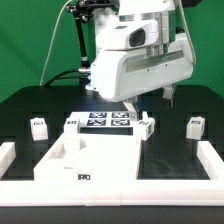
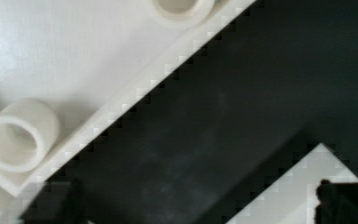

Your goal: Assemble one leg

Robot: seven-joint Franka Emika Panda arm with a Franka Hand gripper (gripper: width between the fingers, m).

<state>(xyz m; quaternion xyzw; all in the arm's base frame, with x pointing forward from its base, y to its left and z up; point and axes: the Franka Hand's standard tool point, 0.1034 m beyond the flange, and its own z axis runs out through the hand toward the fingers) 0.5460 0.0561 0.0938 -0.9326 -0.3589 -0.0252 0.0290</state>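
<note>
Several legs lie on the black table: small white tagged blocks at the exterior view's left [image 1: 39, 126], beside the marker board [image 1: 71, 123], [image 1: 146, 126], and at the right [image 1: 194, 127]. The large white panel [image 1: 95, 165] lies in front, and a white upright piece [image 1: 68, 146] stands on its far left part. My gripper [image 1: 150, 102] hangs above the table behind the leg at the board's right end. In the wrist view the gripper [image 2: 197, 205] is open and empty over bare table, with the panel's edge and two round sockets [image 2: 16, 140] beside it.
The marker board [image 1: 106, 120] lies behind the panel. A low white wall [image 1: 208, 157] borders the table at both sides and the front. A white surface [image 2: 327, 165] shows near one fingertip [image 2: 341, 200] in the wrist view.
</note>
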